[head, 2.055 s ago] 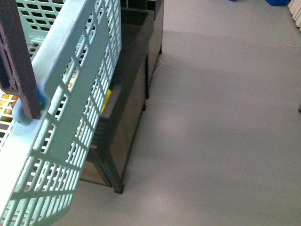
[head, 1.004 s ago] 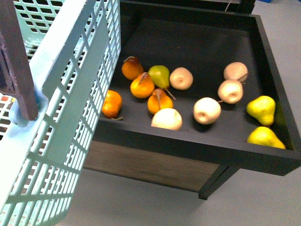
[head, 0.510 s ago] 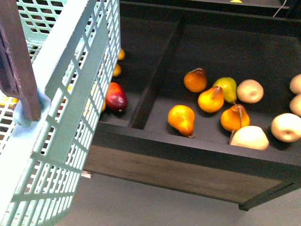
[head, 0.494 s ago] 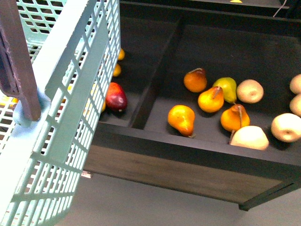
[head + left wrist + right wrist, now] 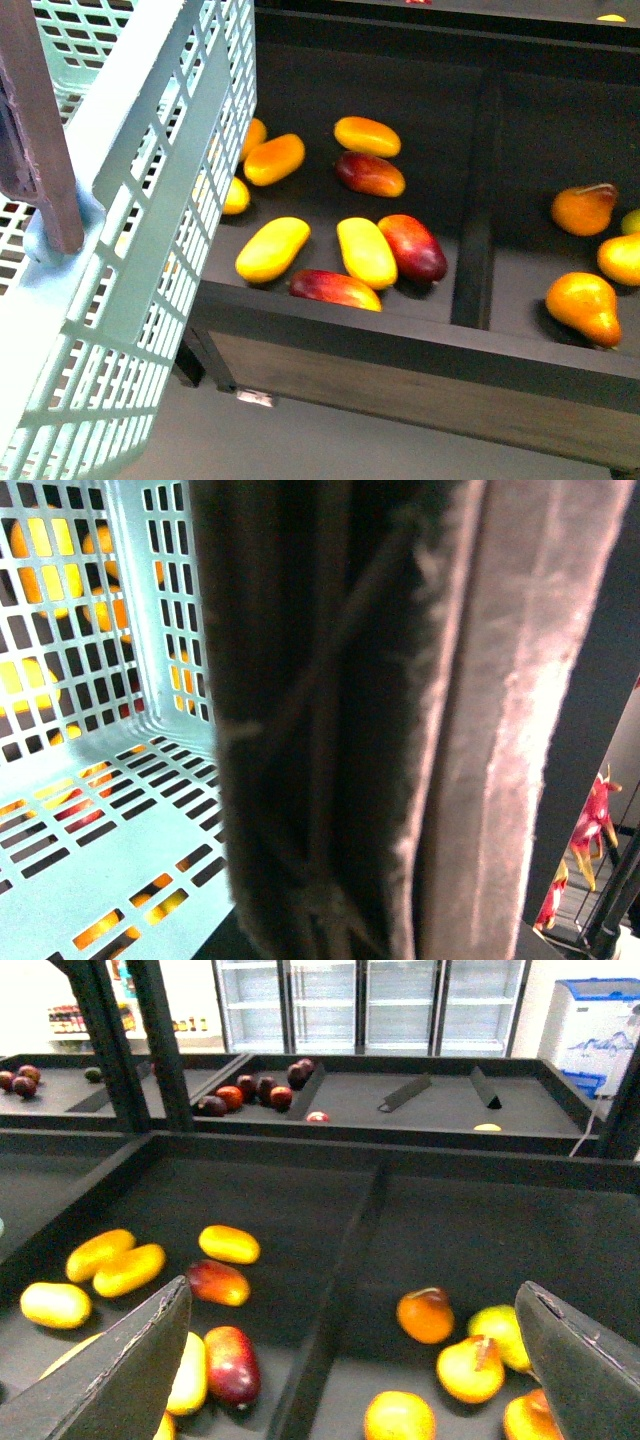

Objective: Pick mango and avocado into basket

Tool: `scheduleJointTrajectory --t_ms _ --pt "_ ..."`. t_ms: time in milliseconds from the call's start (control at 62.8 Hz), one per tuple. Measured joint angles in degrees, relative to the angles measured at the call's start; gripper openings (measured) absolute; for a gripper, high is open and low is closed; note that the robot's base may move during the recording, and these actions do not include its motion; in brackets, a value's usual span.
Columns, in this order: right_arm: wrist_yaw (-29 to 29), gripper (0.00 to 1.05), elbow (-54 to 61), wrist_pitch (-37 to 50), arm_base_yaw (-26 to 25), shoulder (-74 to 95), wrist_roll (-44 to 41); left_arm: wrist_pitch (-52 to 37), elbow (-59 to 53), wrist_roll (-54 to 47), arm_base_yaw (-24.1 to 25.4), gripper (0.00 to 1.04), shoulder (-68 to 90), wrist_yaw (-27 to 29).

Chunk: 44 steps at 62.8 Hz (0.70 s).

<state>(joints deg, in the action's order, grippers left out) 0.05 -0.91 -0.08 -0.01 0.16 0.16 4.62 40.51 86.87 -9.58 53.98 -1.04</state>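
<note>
Before the bin (image 5: 400,370) of mangoes (image 5: 272,249), right claw (image 5: 352,1295) spreads wide; left claw grips the basket's rim; bin's label (image 5: 255,398) unreadable.

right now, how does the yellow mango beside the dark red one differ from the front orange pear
The yellow mango is a long even oval; the orange pear bulges and narrows to one end. The mango is bright yellow, the pear deep orange. The mango lies left of the divider, the pear right of it. Both lie on their sides.
</note>
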Motion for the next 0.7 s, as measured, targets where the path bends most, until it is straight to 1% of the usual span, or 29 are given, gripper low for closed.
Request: scheduleJointTrajectory --t_ms 701 --pt "0.0 0.96 0.0 -0.02 0.0 -0.11 -0.02 0.0 0.02 -0.02 0.0 0.16 0.0 -0.07"
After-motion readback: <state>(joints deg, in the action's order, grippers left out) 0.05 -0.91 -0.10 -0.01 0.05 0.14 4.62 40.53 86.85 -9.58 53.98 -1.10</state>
